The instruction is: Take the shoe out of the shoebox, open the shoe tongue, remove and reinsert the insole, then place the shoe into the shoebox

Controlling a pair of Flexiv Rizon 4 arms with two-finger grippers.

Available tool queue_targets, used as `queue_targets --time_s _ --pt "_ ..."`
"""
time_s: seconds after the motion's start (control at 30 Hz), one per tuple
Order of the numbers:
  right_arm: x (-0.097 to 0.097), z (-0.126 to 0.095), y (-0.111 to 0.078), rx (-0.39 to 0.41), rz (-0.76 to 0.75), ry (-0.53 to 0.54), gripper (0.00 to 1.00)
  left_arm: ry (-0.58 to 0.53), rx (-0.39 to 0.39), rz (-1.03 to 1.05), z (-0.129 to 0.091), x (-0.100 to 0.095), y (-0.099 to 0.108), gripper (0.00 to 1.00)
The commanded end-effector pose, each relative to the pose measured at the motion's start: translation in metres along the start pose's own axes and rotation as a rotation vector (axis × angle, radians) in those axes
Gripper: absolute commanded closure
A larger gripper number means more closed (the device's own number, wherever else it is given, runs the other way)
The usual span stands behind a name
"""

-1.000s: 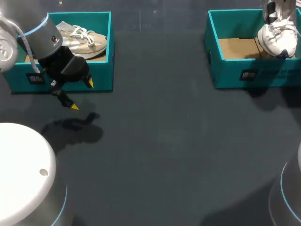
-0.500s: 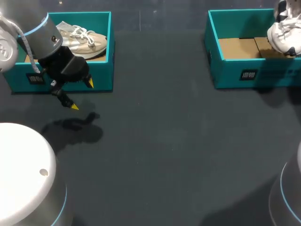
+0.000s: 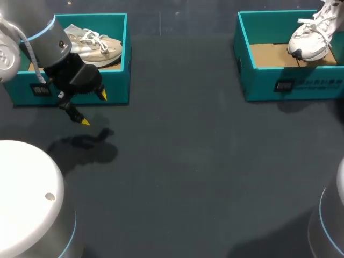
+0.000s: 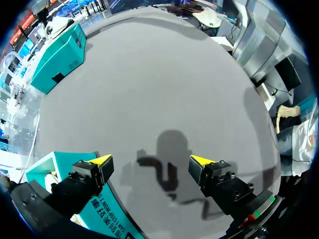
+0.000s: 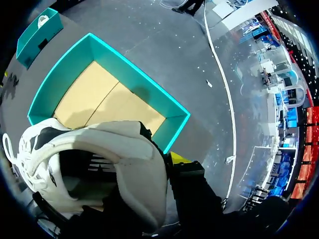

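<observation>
A white shoe (image 3: 310, 38) hangs tilted over the right teal shoebox (image 3: 269, 75), toe down toward the brown cardboard floor. In the right wrist view my right gripper (image 5: 165, 162) is shut on the heel collar of the white shoe (image 5: 99, 149). One yellow fingertip (image 5: 177, 158) shows; the other is hidden behind the shoe. The right teal shoebox (image 5: 149, 87) lies below it. My left gripper (image 3: 93, 108) stands open in front of the left teal shoebox (image 3: 115, 88), holding nothing. Seen from its own wrist, my left gripper (image 4: 152, 160) hangs over bare table.
The left shoebox holds a beige shoe (image 3: 97, 45) with white laces. Its teal wall (image 4: 107, 209) is close beside my left gripper's finger. Dark table surface (image 3: 188, 161) stretches between the two boxes.
The white shoe swung right toward the view's edge, then came back left and tipped, toe now pointing lower left over the box. My left arm has not moved.
</observation>
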State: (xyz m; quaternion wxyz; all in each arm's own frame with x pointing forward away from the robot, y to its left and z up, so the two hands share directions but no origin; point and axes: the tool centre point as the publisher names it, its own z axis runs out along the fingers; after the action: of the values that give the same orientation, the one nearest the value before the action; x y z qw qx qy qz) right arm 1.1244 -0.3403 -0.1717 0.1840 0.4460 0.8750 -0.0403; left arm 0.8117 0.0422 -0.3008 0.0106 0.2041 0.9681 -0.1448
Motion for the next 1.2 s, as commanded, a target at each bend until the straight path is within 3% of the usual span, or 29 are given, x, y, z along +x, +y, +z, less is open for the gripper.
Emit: queue_targets --time_s 0.03,0.33,0.5,0.87,1.2 --pt "0.012 -0.011 -0.012 0.039 0.16 -0.12 1.0 0.001 -0.002 0.001 0.0 0.0 0.0 0.0" --pt "0.012 -0.011 -0.012 0.039 0.16 -0.12 1.0 0.001 -0.002 0.001 0.0 0.0 0.0 0.0" --pt "0.004 -0.012 -0.03 -0.011 0.345 -0.073 1.0 0.001 -0.002 0.001 0.0 0.0 0.0 0.0" --pt "0.008 -0.006 -0.053 0.018 0.552 -0.11 1.0 0.001 -0.002 0.001 0.0 0.0 0.0 0.0" --pt "0.008 -0.006 -0.053 0.018 0.552 -0.11 1.0 0.001 -0.002 0.001 0.0 0.0 0.0 0.0"
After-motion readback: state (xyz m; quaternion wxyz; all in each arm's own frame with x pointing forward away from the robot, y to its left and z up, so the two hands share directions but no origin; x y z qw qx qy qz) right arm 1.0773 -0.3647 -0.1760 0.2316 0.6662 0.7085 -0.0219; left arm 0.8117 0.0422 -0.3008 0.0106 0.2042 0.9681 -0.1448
